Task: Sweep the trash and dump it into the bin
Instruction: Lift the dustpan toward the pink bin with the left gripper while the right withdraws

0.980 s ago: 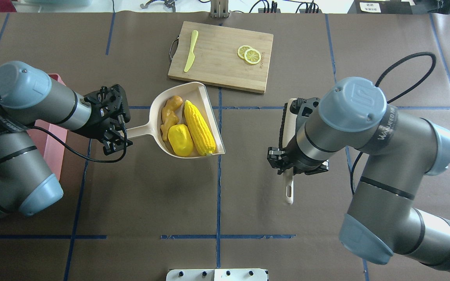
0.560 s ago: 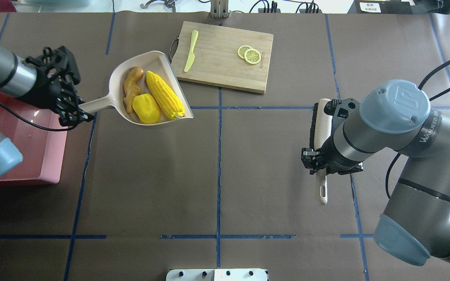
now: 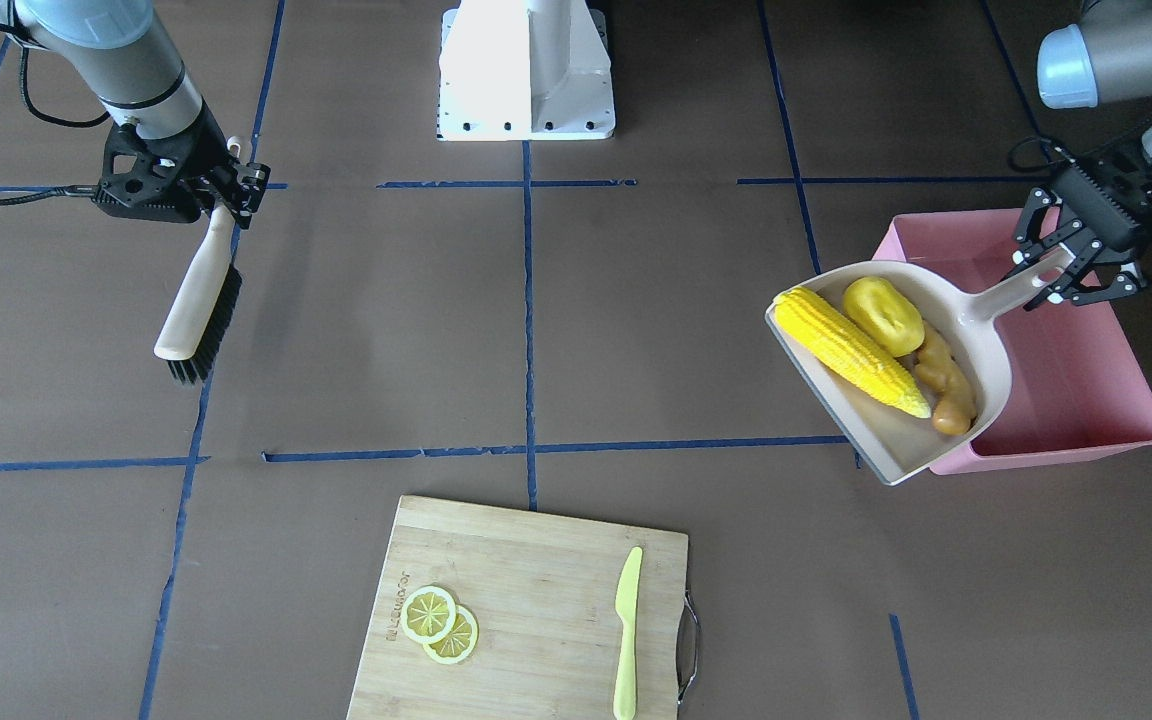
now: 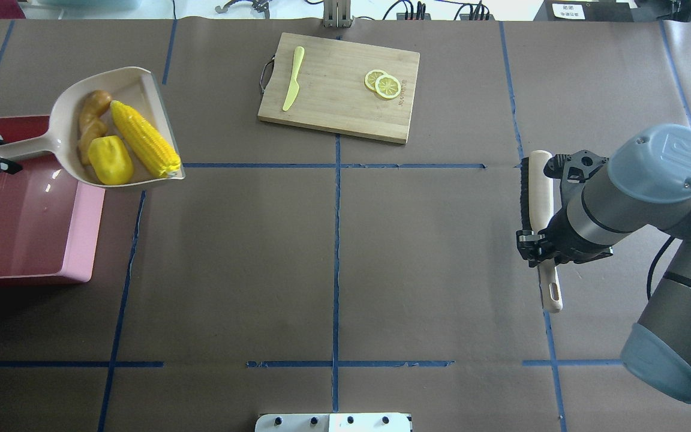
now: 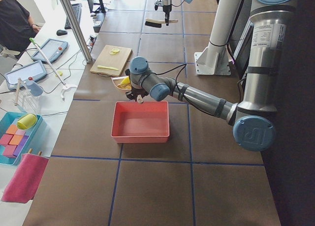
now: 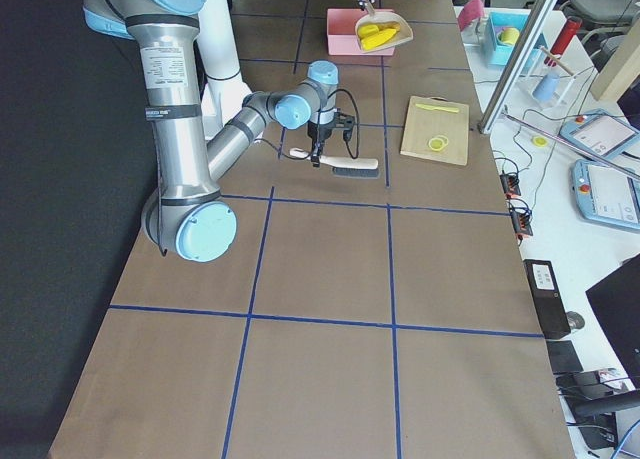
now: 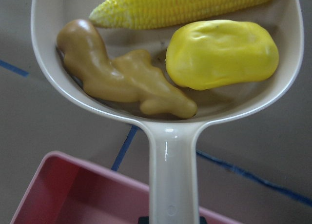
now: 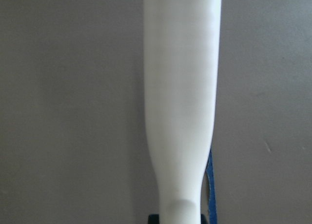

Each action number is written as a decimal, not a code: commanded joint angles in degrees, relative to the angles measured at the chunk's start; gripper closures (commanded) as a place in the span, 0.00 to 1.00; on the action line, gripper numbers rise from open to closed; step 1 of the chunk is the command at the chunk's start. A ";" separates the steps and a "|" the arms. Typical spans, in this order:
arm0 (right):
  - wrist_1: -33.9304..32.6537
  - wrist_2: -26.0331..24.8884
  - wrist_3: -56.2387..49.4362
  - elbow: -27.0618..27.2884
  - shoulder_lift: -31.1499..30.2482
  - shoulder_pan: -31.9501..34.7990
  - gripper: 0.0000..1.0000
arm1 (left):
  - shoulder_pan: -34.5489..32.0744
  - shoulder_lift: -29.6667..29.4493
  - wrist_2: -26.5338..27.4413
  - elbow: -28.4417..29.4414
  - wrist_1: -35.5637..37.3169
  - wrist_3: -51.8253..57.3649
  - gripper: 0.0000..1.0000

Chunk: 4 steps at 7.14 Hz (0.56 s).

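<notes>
The beige dustpan [image 4: 135, 84] holds the trash: a corn cob [image 4: 144, 146], a rounded yellow lump [image 4: 110, 159] and a tan ginger root [image 4: 90, 123]. My left gripper [image 3: 1066, 265] is shut on the dustpan's handle [image 3: 1011, 290]. It holds the pan in the air, roughly level, over the far corner of the pink bin [image 3: 1066, 380], with the pan's mouth still out over the table. The left wrist view shows the trash [image 7: 222, 53] above the bin's rim [image 7: 63, 194]. Far to the right, my right gripper [image 4: 540, 252] is shut on the brush [image 4: 538, 192].
A wooden cutting board [image 4: 339, 87] at the far middle carries a yellow-green knife [image 4: 293, 78] and lemon slices [image 4: 383, 84]. The robot's white base [image 3: 526, 65] stands at the near middle. A person [image 5: 15, 19] sits at a side bench beyond the table.
The left arm has carried the loaded dustpan leftward from the table's middle to the bin's edge. The right arm has moved the brush further right.
</notes>
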 commanded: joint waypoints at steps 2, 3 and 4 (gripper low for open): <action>0.14 -0.15 -1.74 0.31 -2.51 0.37 0.97 | -8.56 8.09 -1.00 0.58 0.23 13.07 1.00; 0.14 -0.24 -2.18 0.22 -2.69 0.37 0.97 | -11.11 8.71 -2.04 1.97 0.15 14.06 1.00; 0.14 -0.24 -2.18 0.31 -2.69 0.37 0.97 | -14.09 9.15 -4.06 4.60 0.06 16.51 1.00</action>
